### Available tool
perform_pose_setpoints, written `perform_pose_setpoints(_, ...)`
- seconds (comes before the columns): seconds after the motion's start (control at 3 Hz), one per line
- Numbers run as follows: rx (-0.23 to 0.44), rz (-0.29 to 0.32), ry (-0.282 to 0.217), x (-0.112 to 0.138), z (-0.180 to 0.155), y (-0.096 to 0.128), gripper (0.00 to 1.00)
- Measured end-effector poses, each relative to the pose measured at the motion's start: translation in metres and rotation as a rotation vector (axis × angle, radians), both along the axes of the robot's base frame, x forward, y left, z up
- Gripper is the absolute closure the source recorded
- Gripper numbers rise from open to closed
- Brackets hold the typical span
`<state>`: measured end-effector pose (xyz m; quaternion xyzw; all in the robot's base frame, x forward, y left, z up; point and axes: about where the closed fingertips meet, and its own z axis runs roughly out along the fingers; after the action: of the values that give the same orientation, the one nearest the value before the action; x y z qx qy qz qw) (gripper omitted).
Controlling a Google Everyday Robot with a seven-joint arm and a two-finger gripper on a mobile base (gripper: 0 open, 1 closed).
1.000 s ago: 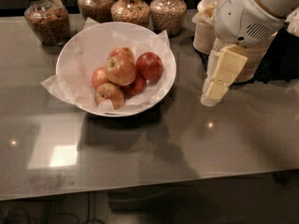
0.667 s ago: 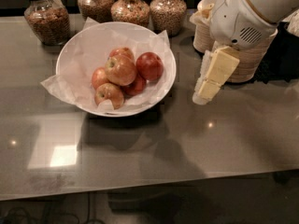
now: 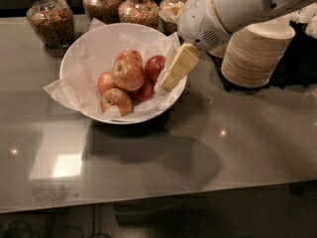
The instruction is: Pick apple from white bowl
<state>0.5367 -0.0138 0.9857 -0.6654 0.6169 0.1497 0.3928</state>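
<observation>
The white bowl (image 3: pixel 89 58), lined with crinkled white paper, stands on the grey table at upper left. Several apples lie in it. The apple (image 3: pixel 128 74), the largest and palest with yellow-orange skin and a red blush, sits on top in the middle. A dark red apple (image 3: pixel 155 65) lies to its right, and smaller blushed apples (image 3: pixel 116 99) lie in front. My gripper (image 3: pixel 169 81) hangs from the white arm at upper right. Its cream fingers (image 3: pixel 182 62) point down-left over the bowl's right rim, just right of the dark red apple. It holds nothing.
Glass jars of grains and cereal (image 3: pixel 49 19) stand behind the bowl along the table's far edge. A stack of tan paper bowls (image 3: pixel 255 51) stands at the right, behind the arm. The table's front edge runs along the bottom.
The gripper has moved left from beside the bowl to over its right rim. The view has not shifted, and the bowl sits in the same place. The apples have not moved.
</observation>
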Motion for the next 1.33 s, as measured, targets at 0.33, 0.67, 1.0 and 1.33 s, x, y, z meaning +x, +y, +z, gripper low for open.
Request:
perform_pose_setpoints(0.33, 0.088, 0.056, 0.012, 0.013, -0.002, 0.025, 0.0)
perform_pose_setpoints(0.67, 0.128, 0.117, 0.04, 0.018, -0.009, 0.045, 0.1)
perform_pose_setpoints(1.0, 0.14, 0.162, 0.062, 0.019, -0.017, 0.058, 0.15)
perform_pose_setpoints(1.33, 0.137, 0.179, 0.076, 0.022, -0.025, 0.065, 0.14)
